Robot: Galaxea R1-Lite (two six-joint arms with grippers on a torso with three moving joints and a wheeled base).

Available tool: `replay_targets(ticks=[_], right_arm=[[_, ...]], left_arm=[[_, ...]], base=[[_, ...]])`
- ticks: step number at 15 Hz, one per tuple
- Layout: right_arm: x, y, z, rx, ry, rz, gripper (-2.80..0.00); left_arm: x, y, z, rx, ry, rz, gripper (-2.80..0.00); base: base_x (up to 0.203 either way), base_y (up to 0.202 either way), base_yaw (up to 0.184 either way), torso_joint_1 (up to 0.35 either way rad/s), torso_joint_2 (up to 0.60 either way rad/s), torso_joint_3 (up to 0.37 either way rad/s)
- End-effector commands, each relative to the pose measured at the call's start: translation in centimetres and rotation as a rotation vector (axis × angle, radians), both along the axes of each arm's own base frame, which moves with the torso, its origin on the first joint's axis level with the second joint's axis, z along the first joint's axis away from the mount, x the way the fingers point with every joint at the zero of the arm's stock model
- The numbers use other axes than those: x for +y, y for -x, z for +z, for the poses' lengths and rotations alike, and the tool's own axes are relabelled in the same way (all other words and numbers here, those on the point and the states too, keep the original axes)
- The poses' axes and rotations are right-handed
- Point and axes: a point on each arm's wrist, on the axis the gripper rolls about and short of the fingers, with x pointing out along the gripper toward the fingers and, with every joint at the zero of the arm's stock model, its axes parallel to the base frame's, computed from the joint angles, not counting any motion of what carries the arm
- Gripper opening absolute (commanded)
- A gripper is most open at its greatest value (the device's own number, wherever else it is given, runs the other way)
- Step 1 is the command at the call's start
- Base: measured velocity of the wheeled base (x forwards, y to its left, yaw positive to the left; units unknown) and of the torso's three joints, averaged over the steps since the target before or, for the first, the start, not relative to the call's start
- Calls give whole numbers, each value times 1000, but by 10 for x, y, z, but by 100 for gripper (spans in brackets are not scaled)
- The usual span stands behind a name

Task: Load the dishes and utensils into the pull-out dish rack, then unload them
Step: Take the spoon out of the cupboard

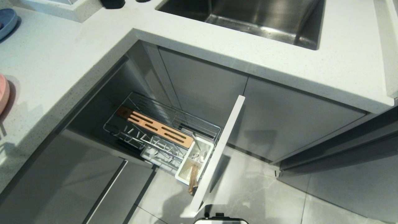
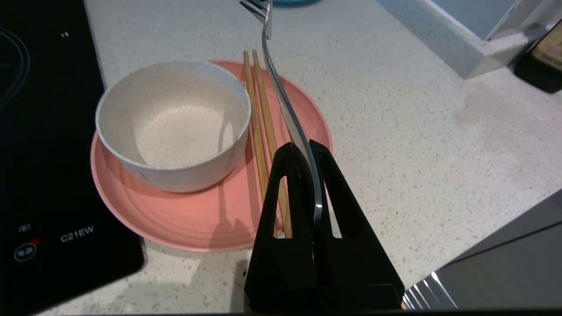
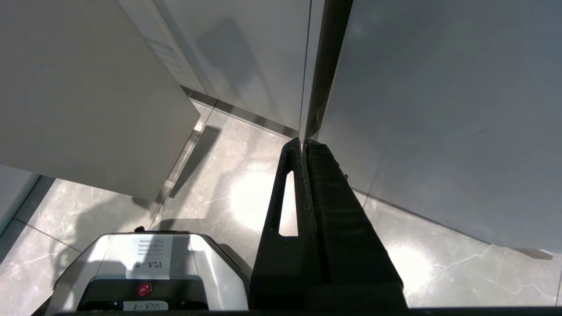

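Rack open from above; cabinet front walls its outer end.

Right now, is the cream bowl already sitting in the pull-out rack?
No, the cream bowl sits on the pink plate on the counter, beside the chopsticks.

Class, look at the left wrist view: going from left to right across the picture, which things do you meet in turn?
Black cooktop → cream-white bowl → chopsticks on the pink plate → fork, clamped in the left gripper → bare speckled counter.
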Motion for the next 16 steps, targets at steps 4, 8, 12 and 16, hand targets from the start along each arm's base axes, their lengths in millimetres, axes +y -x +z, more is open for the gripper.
replay_targets(ticks=[4, 8, 12, 16], right_arm=[[0, 0, 0, 2, -1, 1, -280], [0, 0, 0, 2, 0, 1, -280], [0, 0, 0, 2, 0, 1, -280], [0, 0, 0, 2, -1, 1, -280]], left_arm=[[8, -17, -13, 61, 42, -17, -280], [12, -24, -24, 40, 44, -24, -280], [16, -32, -29, 55, 67, -28, -280], [19, -38, -30, 58, 66, -48, -280]], base=[[0, 0, 0, 0, 0, 0], [0, 0, 0, 0, 0, 0], [0, 0, 0, 0, 0, 0], [0, 0, 0, 0, 0, 0]])
